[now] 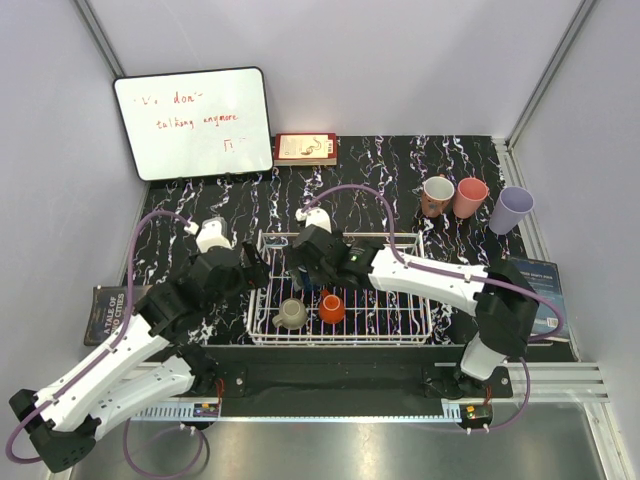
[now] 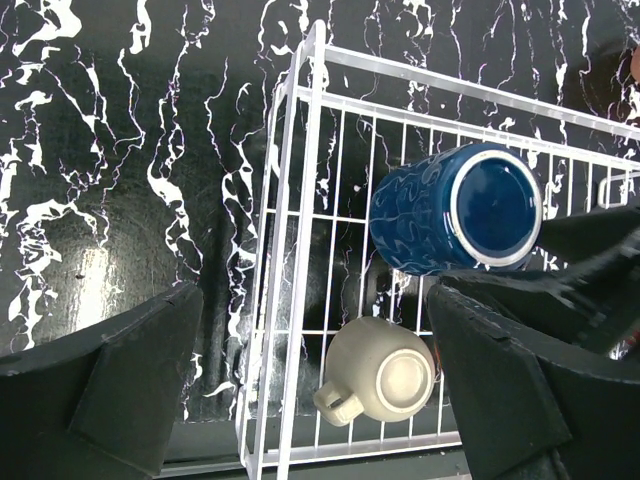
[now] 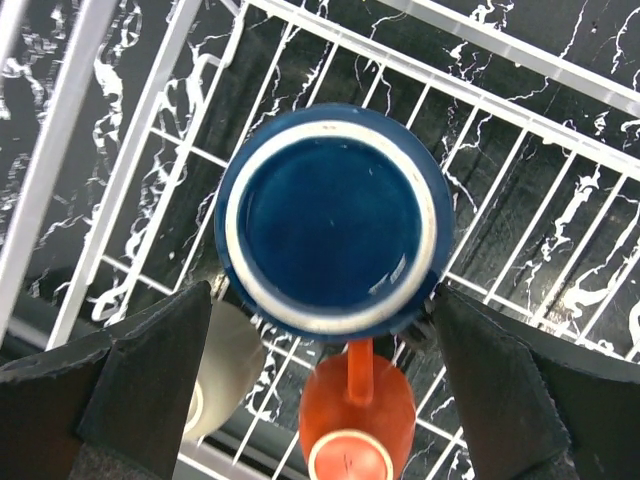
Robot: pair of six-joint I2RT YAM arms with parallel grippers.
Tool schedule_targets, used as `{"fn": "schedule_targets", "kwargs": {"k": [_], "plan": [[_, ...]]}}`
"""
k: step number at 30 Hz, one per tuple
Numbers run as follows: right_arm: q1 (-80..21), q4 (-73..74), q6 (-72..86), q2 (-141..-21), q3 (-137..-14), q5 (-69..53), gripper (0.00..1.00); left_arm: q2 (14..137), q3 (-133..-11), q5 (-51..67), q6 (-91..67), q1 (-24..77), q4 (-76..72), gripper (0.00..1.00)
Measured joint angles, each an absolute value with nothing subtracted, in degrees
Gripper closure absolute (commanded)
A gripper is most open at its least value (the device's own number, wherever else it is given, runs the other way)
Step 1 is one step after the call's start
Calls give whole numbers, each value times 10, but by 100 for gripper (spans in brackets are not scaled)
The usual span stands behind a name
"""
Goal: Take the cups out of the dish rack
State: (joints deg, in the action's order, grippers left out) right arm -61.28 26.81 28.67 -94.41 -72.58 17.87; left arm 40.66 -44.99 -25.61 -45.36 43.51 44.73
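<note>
Black counter [image 1: 180,205], veined in white, with pale walls [image 1: 400,60] boxing it in on three sides. Nearest us, a metal rail [image 1: 570,380] carries both arm bases. Just beyond is the dish rack [image 1: 390,340], white wire with low sides. From its middle, one book [image 1: 100,312] lies at 9 o'clock on the left edge and another [image 1: 545,290] at 3 o'clock on the right edge.

There's bare counter from 10 to 12 o'clock, running out to a whiteboard [image 1: 193,122] and a red book [image 1: 306,149] against the far wall.

In the rack, the beige mug [image 2: 382,373] and the orange cup [image 3: 350,425] sit along the near side. The dark blue mug [image 3: 333,220] is just behind them.

The left claw [image 2: 315,390] is spread wide and empty, hanging over the rack's left rim. The right claw [image 3: 320,370] is also spread wide, directly above the blue mug with a finger on either flank, gripping nothing.

Far off at 1 to 2 o'clock, outside the rack, stand the brown mug [image 1: 437,195], the salmon-pink cup [image 1: 469,197] and the lavender tumbler [image 1: 511,210].
</note>
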Motion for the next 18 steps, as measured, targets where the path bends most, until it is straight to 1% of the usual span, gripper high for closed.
{"fn": "schedule_targets", "kwargs": {"k": [18], "plan": [[-613, 265, 257, -1039, -774, 222, 0, 406, -434, -255, -464, 435, 455, 1]]}}
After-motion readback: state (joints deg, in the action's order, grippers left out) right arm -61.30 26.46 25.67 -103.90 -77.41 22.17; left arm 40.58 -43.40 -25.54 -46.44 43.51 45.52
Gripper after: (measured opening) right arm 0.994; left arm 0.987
